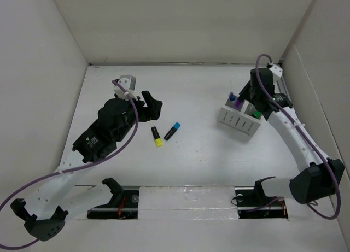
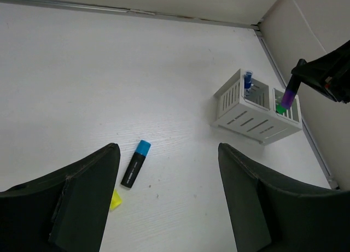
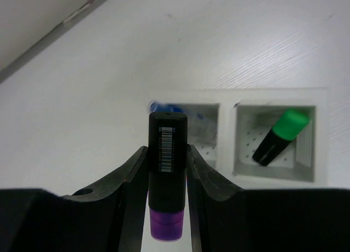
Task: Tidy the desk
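Observation:
On the white desk (image 1: 197, 93) lie a blue-capped marker (image 1: 173, 130) (image 2: 135, 163) and a yellow-capped marker (image 1: 157, 136), only its yellow tip (image 2: 115, 200) showing in the left wrist view. My left gripper (image 1: 153, 111) (image 2: 168, 153) hovers open just left of them, holding nothing. My right gripper (image 1: 240, 99) (image 3: 167, 151) is shut on a black, purple-capped marker (image 3: 168, 170) (image 2: 290, 91), cap downward, above the white compartmented holder (image 1: 239, 121) (image 3: 227, 99). In the holder stand a green-capped marker (image 3: 281, 134) and a blue pen (image 3: 169, 107).
White panel walls (image 1: 49, 71) close in the desk at the left, back and right. The holder stands close to the right wall (image 2: 328, 28). A slot with cables (image 1: 191, 200) runs along the near edge by the arm bases.

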You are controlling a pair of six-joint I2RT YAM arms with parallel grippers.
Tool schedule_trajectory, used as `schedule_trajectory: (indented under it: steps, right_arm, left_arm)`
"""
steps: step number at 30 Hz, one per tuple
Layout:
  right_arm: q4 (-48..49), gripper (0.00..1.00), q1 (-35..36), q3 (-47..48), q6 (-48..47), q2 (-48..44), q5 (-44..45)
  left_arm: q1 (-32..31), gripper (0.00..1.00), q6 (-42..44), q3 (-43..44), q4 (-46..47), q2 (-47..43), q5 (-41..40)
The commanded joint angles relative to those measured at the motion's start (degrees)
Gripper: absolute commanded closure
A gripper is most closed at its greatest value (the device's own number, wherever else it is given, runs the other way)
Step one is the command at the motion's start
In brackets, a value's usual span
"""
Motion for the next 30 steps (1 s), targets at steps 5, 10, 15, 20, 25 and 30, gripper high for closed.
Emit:
schedule_trajectory:
  steps: [5,10,15,20,25,30]
  right_arm:
    - [7.7,0.99,-13.7,-0.2,-6.1,2.6,1.6]
    - [8.2,0.98,-16.4,2.3,-8.8,6.5,6.4]
    - [9.0,0.98,-14.9,0.4,-9.1,7.6,11.2]
    - [10.3,0.97,-11.5,-3.5,-8.1,7.1,15.7]
    - [9.6,0.96,-11.5,-4.1,-8.1,8.8,17.9]
    - [8.1,0.95,-11.0,-5.3,-6.9,9.8,19.5]
  left_arm:
    - [0.2,0.31,1.1,4.6,2.8,1.2,-0.3]
    - [0.2,0.31,1.1,4.9,3.0,1.8,-1.1]
    - [0.2,0.31,1.4,4.5,3.8,2.1,-2.7]
    - [0.2,0.31,2.6,6.3,3.8,4.6,-2.8]
    - [0.2,0.31,3.3,6.6,4.2,5.1,-2.6]
    - [0.2,0.31,2.8,6.1,4.1,5.0,-2.1]
